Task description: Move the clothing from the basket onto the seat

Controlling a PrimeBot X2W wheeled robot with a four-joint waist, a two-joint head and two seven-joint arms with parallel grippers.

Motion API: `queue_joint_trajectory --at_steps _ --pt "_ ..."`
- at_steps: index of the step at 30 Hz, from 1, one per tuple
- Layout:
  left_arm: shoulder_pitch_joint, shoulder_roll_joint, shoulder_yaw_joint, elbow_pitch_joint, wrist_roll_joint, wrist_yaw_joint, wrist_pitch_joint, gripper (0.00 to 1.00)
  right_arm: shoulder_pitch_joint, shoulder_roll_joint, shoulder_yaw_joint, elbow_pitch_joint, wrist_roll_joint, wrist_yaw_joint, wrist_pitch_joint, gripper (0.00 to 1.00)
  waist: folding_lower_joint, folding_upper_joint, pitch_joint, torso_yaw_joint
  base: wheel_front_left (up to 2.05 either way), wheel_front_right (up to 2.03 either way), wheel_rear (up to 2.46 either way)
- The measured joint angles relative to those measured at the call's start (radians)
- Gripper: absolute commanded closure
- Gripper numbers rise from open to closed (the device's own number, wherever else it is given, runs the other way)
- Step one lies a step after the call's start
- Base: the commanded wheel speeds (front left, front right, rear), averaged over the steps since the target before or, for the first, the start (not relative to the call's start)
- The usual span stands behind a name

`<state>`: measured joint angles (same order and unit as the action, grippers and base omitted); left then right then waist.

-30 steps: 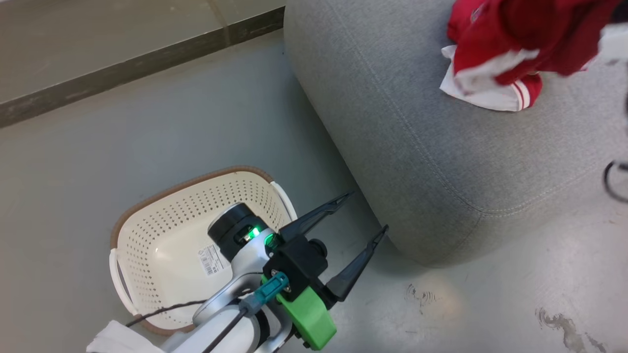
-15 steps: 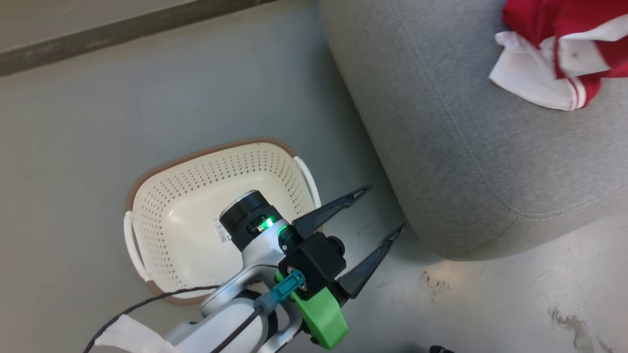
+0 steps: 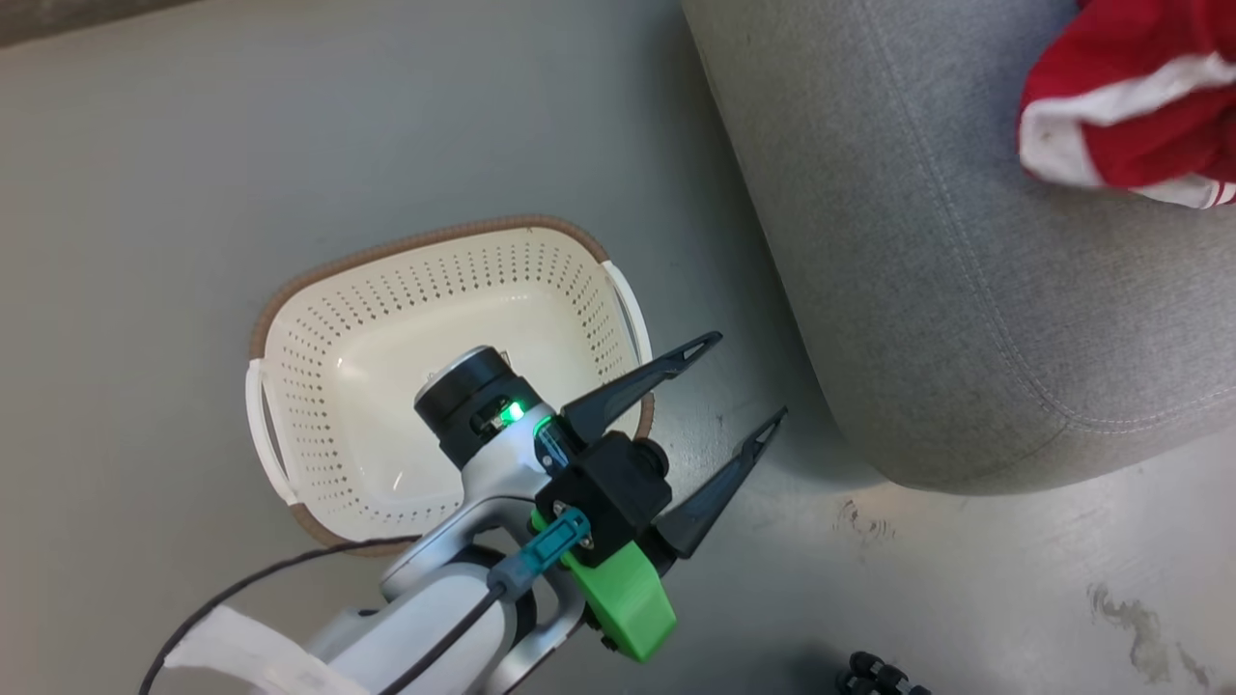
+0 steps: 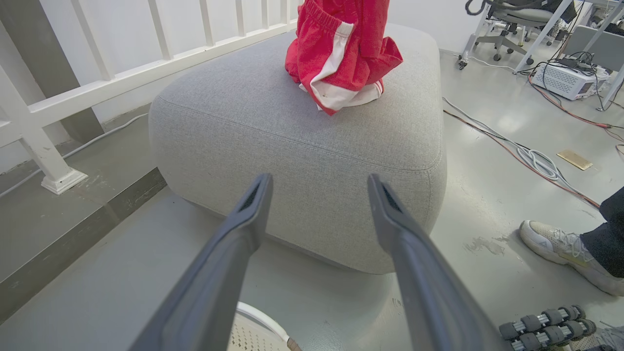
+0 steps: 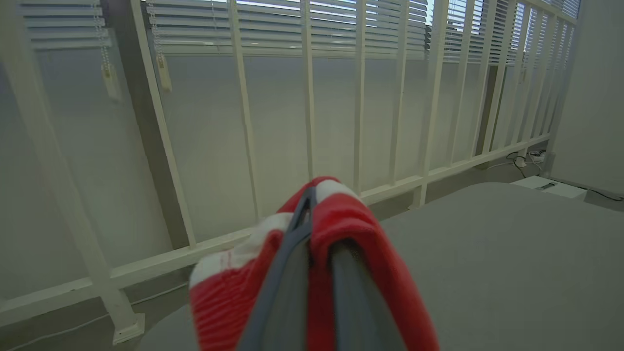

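Observation:
The cream basket [image 3: 386, 347] stands on the floor with nothing inside it, and its rim [image 4: 253, 336] shows at the bottom of the left wrist view. My left gripper [image 3: 748, 376] hangs open over the basket's right edge, its fingers [image 4: 319, 178] pointing at the grey seat [image 4: 292, 131]. Red clothing [image 4: 341, 53] with white bands hangs from above down onto the seat's top [image 3: 917, 241], at the head view's upper right [image 3: 1130, 106]. My right gripper [image 5: 314, 209] is shut on red and white fabric [image 5: 351, 229] above the seat [image 5: 487, 253].
A white railing [image 4: 97, 92] runs behind the seat. Cables [image 4: 531, 156] trail over the floor to its right, near a person's shoe [image 4: 560, 243]. A black ribbed part [image 4: 546, 324] lies by my base. A white box [image 4: 565, 80] and a chair base [image 4: 487, 39] stand farther off.
The head camera has swung, so the basket and seat sit elsewhere in the picture. The red fabric over the seat has changed shape. My left gripper stays open by the basket.

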<state>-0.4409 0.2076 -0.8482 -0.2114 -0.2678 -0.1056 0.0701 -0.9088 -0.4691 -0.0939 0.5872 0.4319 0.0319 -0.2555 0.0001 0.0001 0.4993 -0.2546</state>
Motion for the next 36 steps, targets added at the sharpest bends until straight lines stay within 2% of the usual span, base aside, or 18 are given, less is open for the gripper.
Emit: queue_joint_trajectory --at_steps 6,10,11,12,23,32,36 --pt "-0.012 0.006 0.004 0.002 0.000 0.000 0.008 0.00 0.039 0.039 -0.024 0.125 0.020 -0.030 0.000 1.00 0.0001 0.0000 0.031 -0.003 0.00 0.00 0.00" --pt "-0.016 0.008 0.003 0.004 0.000 -0.001 0.008 0.00 0.041 0.062 -0.031 0.178 0.049 -0.032 0.000 1.00 0.0000 0.0000 0.038 -0.008 0.00 0.00 0.00" --pt "-0.016 0.008 0.003 0.004 0.000 -0.001 0.008 0.00 0.041 0.062 -0.034 0.187 0.055 -0.031 0.000 0.12 0.0000 0.0000 0.038 -0.008 0.00 0.00 0.00" --pt "-0.017 0.008 0.003 0.004 0.000 -0.001 0.008 0.00 0.041 0.062 -0.034 0.198 0.056 -0.031 0.000 0.00 0.0000 0.0000 0.039 -0.009 0.00 0.00 0.00" --pt "-0.021 0.008 0.004 0.034 -0.009 -0.004 -0.020 0.00 0.042 0.089 0.003 0.265 0.040 -0.002 0.000 0.00 0.0000 0.0000 0.014 -0.006 0.00 0.00 0.00" --pt "-0.021 0.003 0.013 0.070 -0.020 -0.004 -0.064 0.00 0.109 0.127 0.002 0.242 0.021 0.031 0.000 0.00 0.0000 0.0000 -0.040 -0.007 0.00 0.00 0.00" --pt "-0.015 -0.001 0.041 0.083 -0.033 0.009 -0.091 0.00 0.148 0.144 -0.009 0.207 0.021 0.041 0.000 0.00 0.0000 0.0000 -0.072 -0.008 0.00 0.00 0.00"
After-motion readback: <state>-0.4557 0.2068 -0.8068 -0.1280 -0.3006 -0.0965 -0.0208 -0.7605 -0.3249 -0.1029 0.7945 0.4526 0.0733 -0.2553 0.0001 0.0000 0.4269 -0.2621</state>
